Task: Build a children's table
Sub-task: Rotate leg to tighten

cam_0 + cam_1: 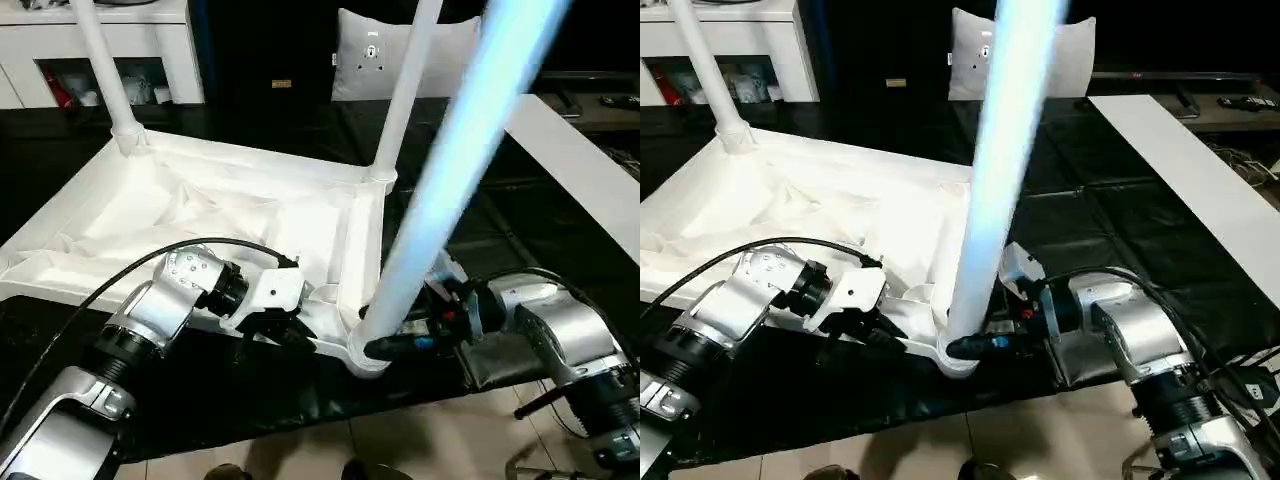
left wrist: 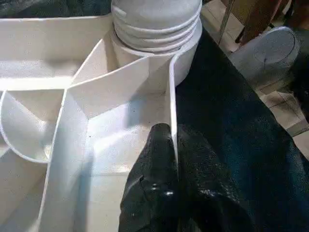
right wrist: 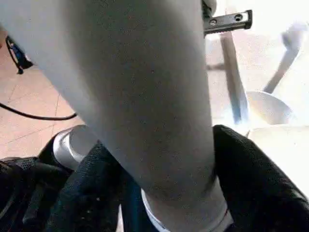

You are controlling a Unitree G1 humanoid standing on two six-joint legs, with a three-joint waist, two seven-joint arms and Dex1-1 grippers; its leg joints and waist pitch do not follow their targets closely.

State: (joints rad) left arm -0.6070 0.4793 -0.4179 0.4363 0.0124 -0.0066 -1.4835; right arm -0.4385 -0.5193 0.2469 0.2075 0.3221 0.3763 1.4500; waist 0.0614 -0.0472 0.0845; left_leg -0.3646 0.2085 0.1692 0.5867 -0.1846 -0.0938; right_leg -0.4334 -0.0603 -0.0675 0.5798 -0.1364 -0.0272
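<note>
The right gripper (image 1: 385, 346), lower centre of the frame, has its fingers around the base of a leg (image 1: 440, 190) standing in the near corner socket (image 1: 362, 352). The left gripper (image 2: 175, 193) is pinched shut on the table top (image 1: 200, 215)'s rim. Keep the leg upright while seating it. The black mat's edge lies just below; free room is at right.

You have no text, brand, number or sign here that can be read. The grey-white cushion (image 1: 385, 55) at the back carries a small dark printed mark, too small to make out, and a small yellowish tag on the dark cabinet front (image 1: 281, 84) is likewise illegible.
</note>
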